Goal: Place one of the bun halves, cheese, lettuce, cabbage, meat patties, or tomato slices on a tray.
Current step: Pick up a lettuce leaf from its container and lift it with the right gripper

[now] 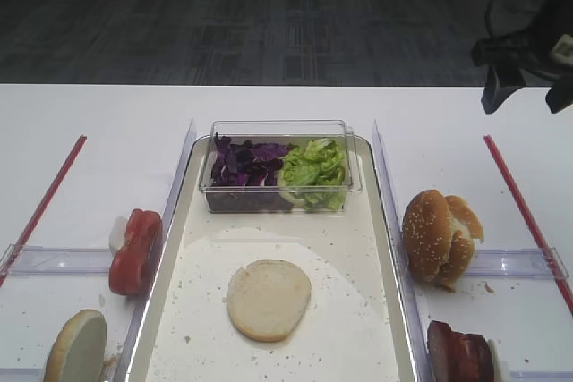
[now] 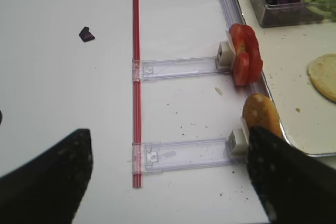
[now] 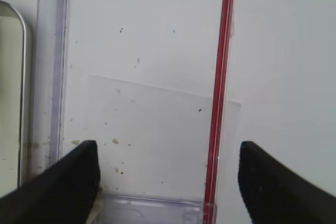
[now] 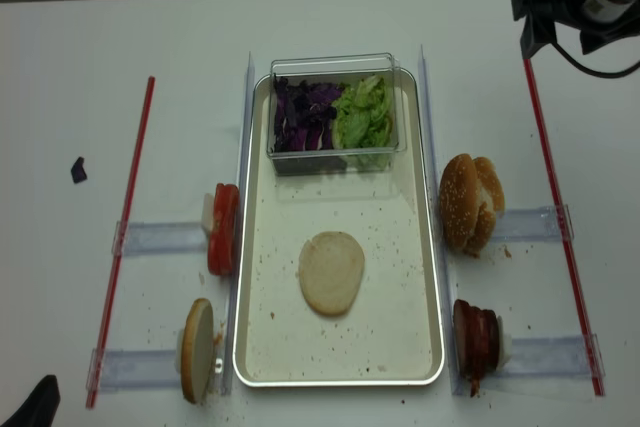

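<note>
Right pincer (image 3: 168, 174): yours hangs spread and empty over the bare worktop (image 3: 283, 40); Left pincer (image 2: 168, 174): spread, empty; Tray (image 1: 358, 328): one pale bun half (image 1: 269, 300) lies flat

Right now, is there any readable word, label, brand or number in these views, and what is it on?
None: no legible text in any view.
The tray, clear box, red strips and clear holders are unprinted.
The right hand carries a pale patch, too blurred to read.
</note>
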Motion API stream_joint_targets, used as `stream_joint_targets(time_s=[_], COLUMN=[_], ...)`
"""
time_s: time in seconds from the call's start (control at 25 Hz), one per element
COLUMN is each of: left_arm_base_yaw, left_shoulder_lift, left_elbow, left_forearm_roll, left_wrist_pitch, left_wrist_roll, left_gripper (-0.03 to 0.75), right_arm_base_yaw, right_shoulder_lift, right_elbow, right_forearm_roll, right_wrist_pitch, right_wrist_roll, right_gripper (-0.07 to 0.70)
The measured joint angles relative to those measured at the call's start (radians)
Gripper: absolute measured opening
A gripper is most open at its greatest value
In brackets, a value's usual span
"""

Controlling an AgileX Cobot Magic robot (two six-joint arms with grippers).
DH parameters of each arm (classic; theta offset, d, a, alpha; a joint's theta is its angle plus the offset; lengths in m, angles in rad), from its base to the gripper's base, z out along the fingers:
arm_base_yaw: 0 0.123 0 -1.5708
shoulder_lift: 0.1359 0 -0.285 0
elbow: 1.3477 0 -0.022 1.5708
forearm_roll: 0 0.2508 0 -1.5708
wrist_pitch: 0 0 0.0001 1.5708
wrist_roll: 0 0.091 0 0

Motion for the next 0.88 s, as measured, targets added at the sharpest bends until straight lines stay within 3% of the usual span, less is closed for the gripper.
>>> stream_joint_targets(time_s=[0.4, 0.88], left_arm_base_yaw=[0.000, 0.000], left_shoulder_lift=[0.000, 0.000], left_elbow=[0.000, 0.000], left_forearm_roll=[0.000, 0.000], left_wrist_pitch=[0.000, 0.000], left_wrist_roll=[0.000, 0.000], left_gripper=[0.554, 0.554], right_arm_base_yaw=[0.000, 0.000], right_shoulder_lift=[0.144, 0.148], right_elbow=[-0.035, -0.035], right_forearm_roll=[0.004, 0.031], right_wrist_pitch=[-0.046, -0.075], right_wrist_roll=[0.000, -0.004], right_gripper=[0.568, 0.568])
